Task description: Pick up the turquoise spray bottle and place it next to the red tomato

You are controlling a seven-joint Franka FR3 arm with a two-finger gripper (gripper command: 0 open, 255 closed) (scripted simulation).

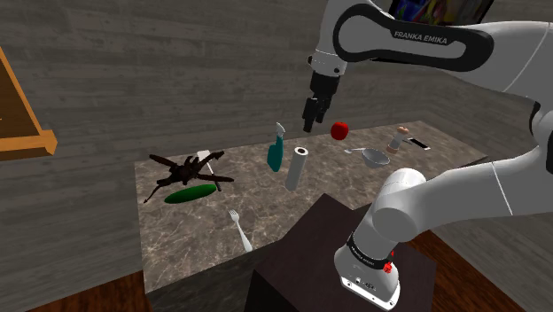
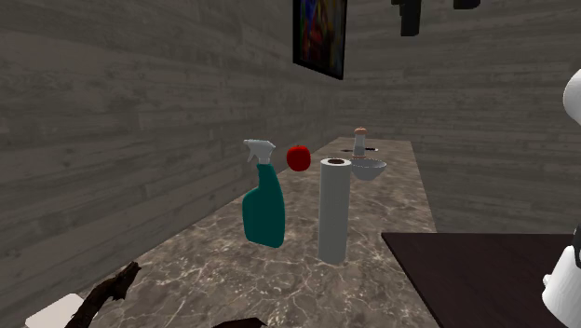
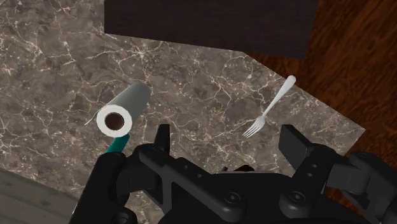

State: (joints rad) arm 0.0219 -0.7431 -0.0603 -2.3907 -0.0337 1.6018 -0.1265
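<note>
**Hand spread above the tabletop, grasp not yet made**

The bottle [image 1: 276, 152] stood upright near the tabletop's [image 1: 168, 257] wall-side edge, about midway along it, teal with a pale trigger head [image 2: 260, 149]. The tomato [image 1: 338, 131] sat farther along that same edge, apart from the bottle. A roll [image 1: 296, 167] stood upright just beside the bottle, on the side toward the stand [image 1: 301, 253].

The hand [image 1: 312, 122] hung over the tabletop, high up and on the side of the bottle away from the tomato, holding nothing. In the wrist view its fingers [image 3: 164, 137] stood well apart, with the roll's open end and a sliver of teal below them.

The step in hand looked to be the approach. To do it well, the hand would need to shift over the bottle and come down straight, keeping off the roll. It should take the body or neck across the narrow way, below the trigger head. The roll would likely tip at a slight knock. A straight lift before moving toward the tomato would be safest.

The only readable writing was "FRANKA EMIKA" on the arm [image 1: 424, 37]. The bottle showed no label.
</note>
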